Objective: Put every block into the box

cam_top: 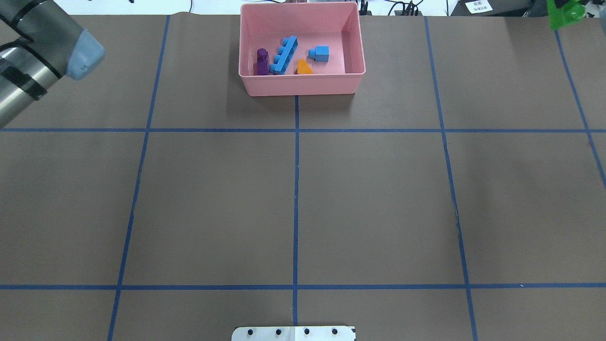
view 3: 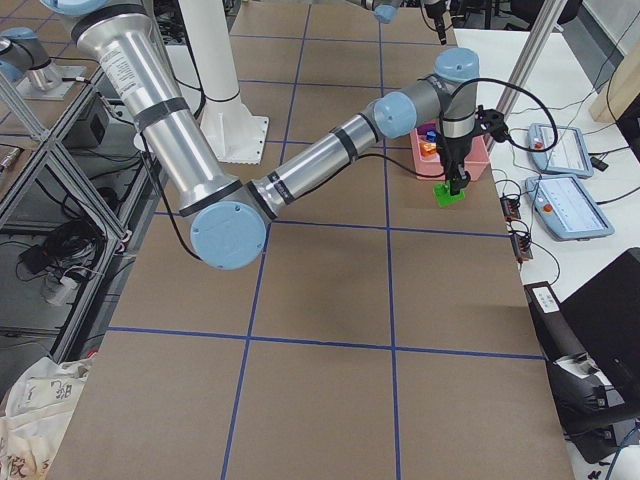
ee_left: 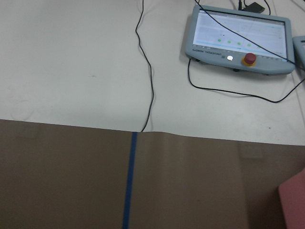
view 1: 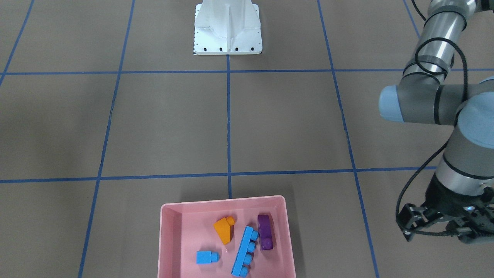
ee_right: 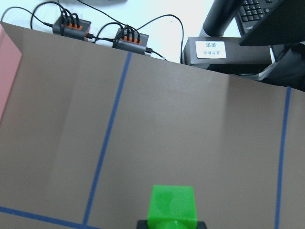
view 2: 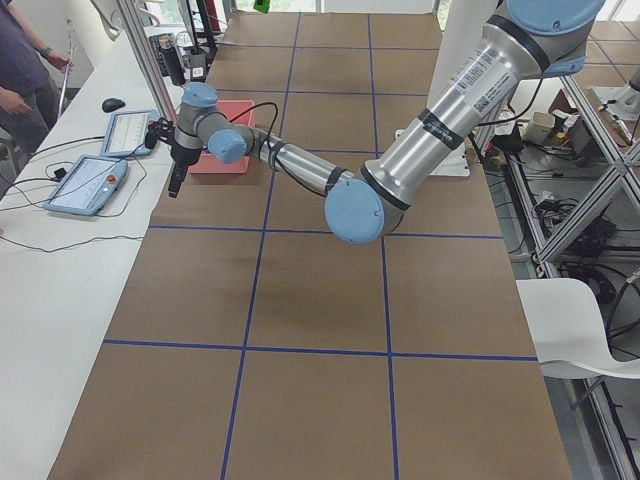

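The pink box (cam_top: 303,87) stands at the table's far edge, near the middle. In it lie the orange sloped block (cam_top: 304,67), the small blue cube (cam_top: 321,53), the long light-blue block (cam_top: 284,55) and the purple block (cam_top: 262,60). My right gripper (ee_right: 171,223) is shut on the small green block (ee_right: 171,206). It holds the block above the brown table, to the right of the box, as the exterior right view (view 3: 448,193) shows. My left gripper (view 1: 438,231) hangs open and empty past the box's other side, over the table's far edge.
The white robot base (view 1: 227,29) stands at the near edge. Beyond the table's far edge lie a teach pendant (ee_left: 240,40) with its cables, power strips (ee_right: 131,38) and a white label (ee_right: 209,49). A person (view 2: 20,70) stands at the side bench.
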`<state>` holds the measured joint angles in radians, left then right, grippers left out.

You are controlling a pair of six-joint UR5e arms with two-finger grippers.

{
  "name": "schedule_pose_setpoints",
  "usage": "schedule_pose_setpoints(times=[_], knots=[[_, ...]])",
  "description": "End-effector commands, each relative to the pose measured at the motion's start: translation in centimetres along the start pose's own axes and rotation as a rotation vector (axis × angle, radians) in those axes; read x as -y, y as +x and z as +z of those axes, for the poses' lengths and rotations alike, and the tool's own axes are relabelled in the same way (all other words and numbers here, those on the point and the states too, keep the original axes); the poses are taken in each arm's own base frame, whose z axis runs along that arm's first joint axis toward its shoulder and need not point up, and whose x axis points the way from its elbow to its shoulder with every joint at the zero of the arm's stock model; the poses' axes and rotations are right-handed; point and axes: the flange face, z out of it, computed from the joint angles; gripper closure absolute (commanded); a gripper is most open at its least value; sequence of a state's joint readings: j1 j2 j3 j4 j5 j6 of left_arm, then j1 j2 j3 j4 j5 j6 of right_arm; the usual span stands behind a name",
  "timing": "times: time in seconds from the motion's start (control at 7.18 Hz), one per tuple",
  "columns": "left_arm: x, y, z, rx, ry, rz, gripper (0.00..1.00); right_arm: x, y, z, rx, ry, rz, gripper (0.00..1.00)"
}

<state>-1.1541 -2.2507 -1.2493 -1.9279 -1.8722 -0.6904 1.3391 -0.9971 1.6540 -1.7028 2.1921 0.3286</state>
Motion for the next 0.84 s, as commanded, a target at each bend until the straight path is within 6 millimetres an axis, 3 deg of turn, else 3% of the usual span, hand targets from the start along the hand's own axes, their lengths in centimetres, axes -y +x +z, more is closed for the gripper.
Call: schedule_pose_setpoints(times=[0.0, 0.14, 0.28, 0.56, 0.7], knots=[[-4.4, -11.6, 2.1, 0.082, -0.051, 0.172, 0.0, 6.5, -13.4, 0.5, 0.061, -0.007, 0.081, 1.0], [-6.1, -14.1, 2.3, 0.099, -0.065, 0.219, 0.0, 10.1, -18.3, 0.5, 0.062, -0.015, 0.094, 1.0], [-7.2, -15.7, 2.4, 0.104, -0.066, 0.224, 0.0, 12.4, -22.6, 2.6, 0.079, -0.008, 0.087, 1.0], [-11.2, -19.7, 3.5, 0.095, -0.036, 0.227, 0.0, 12.2, -30.2, 11.1, 0.074, 0.129, 0.156, 1.0], [-12.2, -20.6, 4.0, 0.112, -0.042, 0.21, 0.0, 11.6, -33.6, 13.6, 0.071, 0.134, 0.153, 1.0]])
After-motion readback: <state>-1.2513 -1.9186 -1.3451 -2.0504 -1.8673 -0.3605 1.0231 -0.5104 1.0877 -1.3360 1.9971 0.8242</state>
